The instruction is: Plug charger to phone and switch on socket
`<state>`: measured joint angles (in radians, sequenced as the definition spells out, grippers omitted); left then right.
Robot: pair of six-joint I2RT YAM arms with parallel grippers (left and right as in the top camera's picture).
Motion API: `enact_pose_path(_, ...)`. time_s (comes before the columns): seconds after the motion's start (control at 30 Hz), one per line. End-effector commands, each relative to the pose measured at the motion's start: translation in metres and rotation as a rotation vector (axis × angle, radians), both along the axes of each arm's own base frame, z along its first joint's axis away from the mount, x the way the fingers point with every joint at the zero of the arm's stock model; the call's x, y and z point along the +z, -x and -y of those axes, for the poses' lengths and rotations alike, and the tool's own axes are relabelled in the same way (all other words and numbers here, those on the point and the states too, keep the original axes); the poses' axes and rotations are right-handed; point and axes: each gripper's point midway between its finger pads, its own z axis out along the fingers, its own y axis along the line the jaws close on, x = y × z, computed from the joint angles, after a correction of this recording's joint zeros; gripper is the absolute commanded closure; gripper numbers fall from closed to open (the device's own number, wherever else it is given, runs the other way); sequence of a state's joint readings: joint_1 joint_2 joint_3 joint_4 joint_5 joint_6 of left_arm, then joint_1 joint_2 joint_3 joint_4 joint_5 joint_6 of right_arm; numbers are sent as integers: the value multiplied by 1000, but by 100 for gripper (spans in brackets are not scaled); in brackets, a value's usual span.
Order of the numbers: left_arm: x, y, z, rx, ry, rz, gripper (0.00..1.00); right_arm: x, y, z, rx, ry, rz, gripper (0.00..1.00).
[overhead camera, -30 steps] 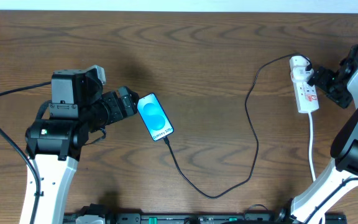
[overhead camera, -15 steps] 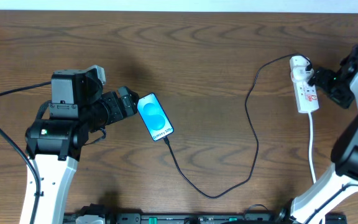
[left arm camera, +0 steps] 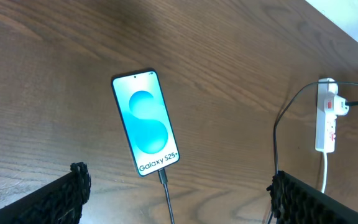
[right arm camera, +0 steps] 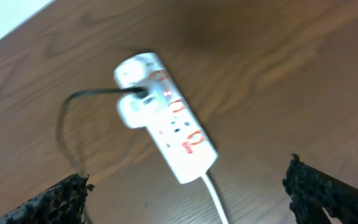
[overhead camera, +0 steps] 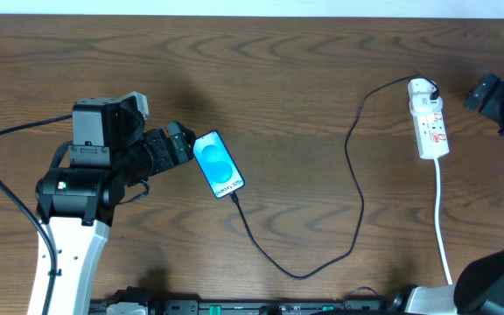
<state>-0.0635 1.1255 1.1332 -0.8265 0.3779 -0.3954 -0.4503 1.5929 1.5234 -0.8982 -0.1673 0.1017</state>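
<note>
Phone [overhead camera: 219,164] left, socket [overhead camera: 430,129] right, charger [overhead camera: 360,194] between

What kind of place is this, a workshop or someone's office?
Probably a robotics test bench: a left arm and right arm flank a wooden table holding a phone, charger and socket.

Dark brown wood-grain bench [overhead camera: 304,70]. Left of centre a slim black-bezel smartphone [overhead camera: 219,164] lies flat, blue-cyan screen up, slightly tilted. A thin black charger cable [overhead camera: 359,188] meets the phone's lower edge, loops along the bench toward the near side, then climbs right to a rounded white adapter [overhead camera: 421,88]. The adapter sits at the far end of a narrow white power strip [overhead camera: 430,131] with red markings, far right. A thicker white cord [overhead camera: 441,219] trails from the strip's near end toward the near edge.
</note>
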Motion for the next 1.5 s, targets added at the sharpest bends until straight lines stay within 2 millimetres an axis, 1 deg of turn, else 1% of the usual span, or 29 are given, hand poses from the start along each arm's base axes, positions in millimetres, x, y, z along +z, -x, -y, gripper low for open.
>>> enact_pose_path(0.0, 9, -2, -2, 5, -6, 27, 6, 30, -4, -45, 254, -1, 99, 1)
enact_pose_path(0.03, 9, -2, -2, 5, -6, 27, 6, 33, -4, -53, 284, 1, 106, 1)
enact_pose_path(0.1, 9, -2, -2, 5, -7, 27, 6, 40, -2, -79, 365, 12, 115, 1)
enact_pose_path(0.23, 9, -2, -2, 5, -7, 27, 6, 42, 5, -115, 465, 33, 90, 1)
enact_pose_path(0.27, 9, -2, -2, 5, -7, 27, 6, 41, 8, -127, 493, 39, 73, 1)
enact_pose_path(0.47, 9, -2, -2, 5, -7, 27, 6, 42, 23, -163, 597, 79, 34, 1)
enact_pose_path(0.63, 9, -2, -2, 5, -7, 27, 6, 53, 47, -184, 669, 98, 31, 1)
enact_pose_path(0.87, 9, -2, -2, 5, -7, 27, 6, 67, 82, -189, 659, 75, 23, 1)
enact_pose_path(0.97, 9, -2, -2, 5, -7, 27, 6, 63, 99, -190, 661, 56, -25, 1)
enact_pose_path(1.07, 9, -2, -2, 5, -6, 27, 6, 54, 114, -190, 662, 32, -95, 1)
enact_pose_path(1.1, 9, -2, -2, 5, -7, 27, 6, 52, 117, -190, 663, 25, -113, 1)
enact_pose_path(1.2, 9, -2, -2, 5, -7, 27, 6, 49, 119, -184, 647, 51, -133, 1)
enact_pose_path(1.37, 9, -2, -2, 5, -7, 27, 6, 44, 132, -185, 651, 26, -186, 1)
enact_pose_path(1.47, 9, -2, -2, 5, -6, 27, 6, 43, 134, -185, 651, 23, -196, 1)
